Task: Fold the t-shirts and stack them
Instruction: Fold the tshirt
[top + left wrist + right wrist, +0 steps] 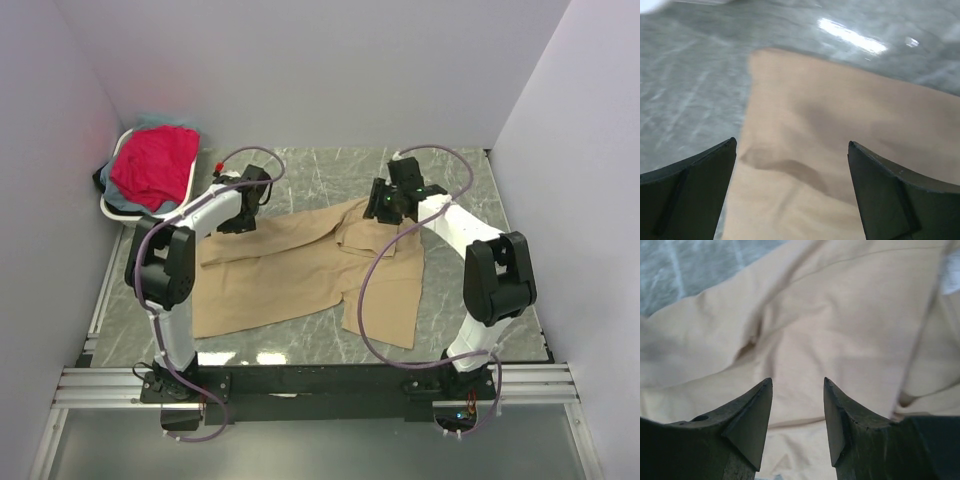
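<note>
Left gripper (792,147), jaws wide, and right gripper (797,382), jaws narrower, both empty, hover over the tan t-shirt (300,265) at its 10 and 1 o'clock edges. Red-pink t-shirt (152,165) lies at 10 o'clock. First fold apparently pending; next, descend and pinch the far edge.

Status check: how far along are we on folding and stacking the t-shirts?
Done: nothing folded or stacked yet. In hand: the plain tan cloth t-shirt lies spread and rumpled on the grey marble table, with the left gripper and right gripper open above it. Left: folding it, then the bright red-pink t-shirt and the pale blue-grey cloth beneath it, in the white oval plastic basket.
</note>
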